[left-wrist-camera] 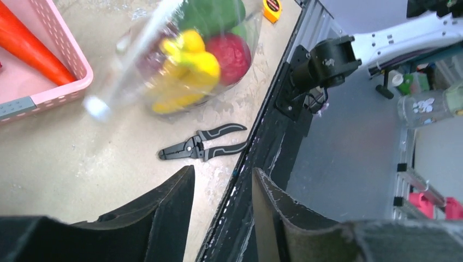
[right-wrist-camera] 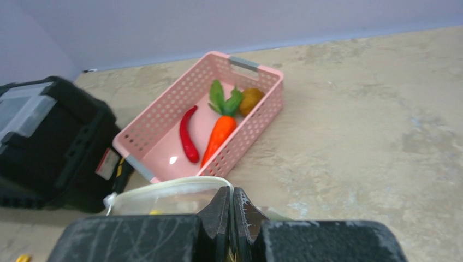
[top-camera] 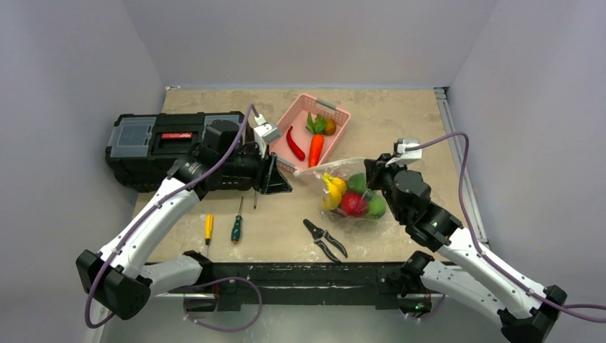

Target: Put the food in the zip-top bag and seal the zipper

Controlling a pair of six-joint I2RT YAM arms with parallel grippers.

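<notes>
The zip-top bag (top-camera: 354,191) lies right of centre on the table and holds food: a yellow banana (top-camera: 331,190), a red round fruit (top-camera: 353,204) and green pieces (top-camera: 375,207). My right gripper (right-wrist-camera: 232,192) is shut on the zipper (right-wrist-camera: 169,185), at the right end of the pale strip, which arcs away to the left. My left gripper (left-wrist-camera: 223,176) is open with nothing between its fingers and hangs just left of the bag's (left-wrist-camera: 180,54) left corner, apart from it. The zipper (left-wrist-camera: 136,52) looks blurred in the left wrist view.
A pink basket (top-camera: 341,116) behind the bag holds a red chili (top-camera: 295,143), a carrot (top-camera: 316,148) and a brown fruit (top-camera: 329,126). A black toolbox (top-camera: 161,139) sits at the left. Screwdrivers (top-camera: 209,227) (top-camera: 236,227) and pliers (top-camera: 325,239) lie near the front edge.
</notes>
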